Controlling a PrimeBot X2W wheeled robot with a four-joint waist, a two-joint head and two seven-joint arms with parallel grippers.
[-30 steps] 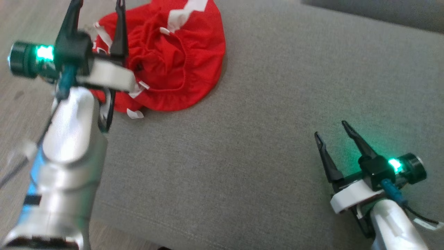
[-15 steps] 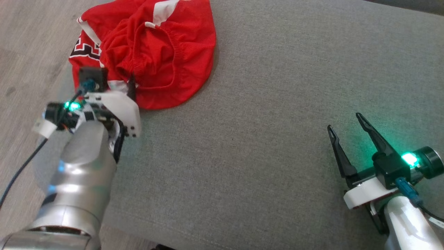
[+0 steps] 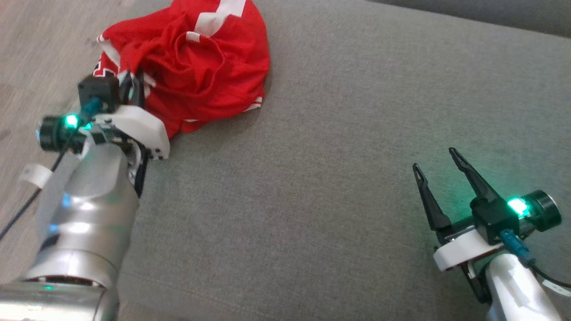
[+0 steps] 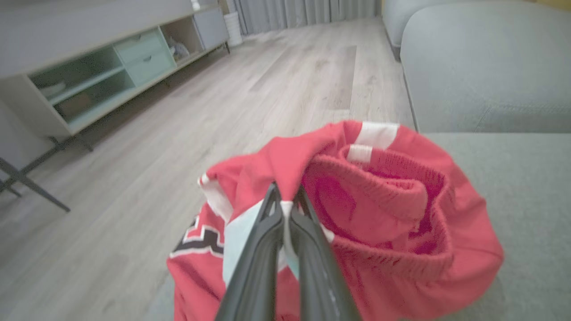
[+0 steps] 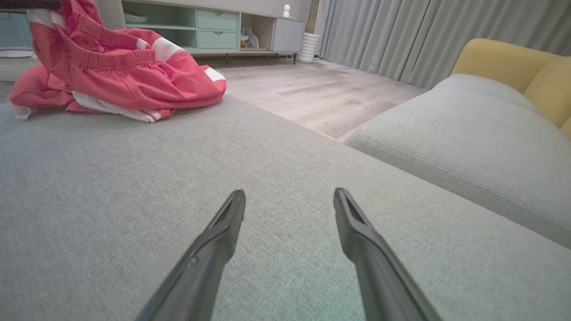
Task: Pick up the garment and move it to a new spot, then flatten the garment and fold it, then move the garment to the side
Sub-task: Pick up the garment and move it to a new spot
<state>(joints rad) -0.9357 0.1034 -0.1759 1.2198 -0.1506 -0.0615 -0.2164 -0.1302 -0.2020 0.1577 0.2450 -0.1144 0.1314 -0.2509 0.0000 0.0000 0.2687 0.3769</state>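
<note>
- Left gripper [image 4: 286,192] of mine is clamped on a fold of the red shorts [image 4: 379,232]: both dark fingers are pressed together with red and white cloth pinched between them, at the far left corner of the grey seat cushion [image 3: 312,178].
- Pale wood-plank floor [image 4: 276,89] runs off beyond the seat cushion's left edge and far edge.
- That seat cushion is a wide, flat stretch of grey woven fabric; both of my grippers are above it.
- Another grey cushion [image 5: 468,142] sits just past the seat cushion's far edge, with a gap of floor showing beside it.
- Grey curtains [image 5: 401,35] hang well beyond the seat cushion, across the floor.
- A long low sideboard [image 4: 89,76] with pale green drawers and open shelves stands across the floor from the seat cushion's left side.
- A yellow armchair [image 5: 504,58] rises behind that second cushion.
- Most of the crumpled shorts lies on the seat cushion's far left corner, and the part with black and white lettering reaches over the left edge. White stripes and a gathered elastic waistband show.
- My right gripper [image 3: 435,158] hangs just over the seat cushion's near right part, well apart from the shorts, fingers spread wide with nothing between them.
- A small ribbed white pot [image 5: 307,47] stands on the floor at the sideboard's end.
</note>
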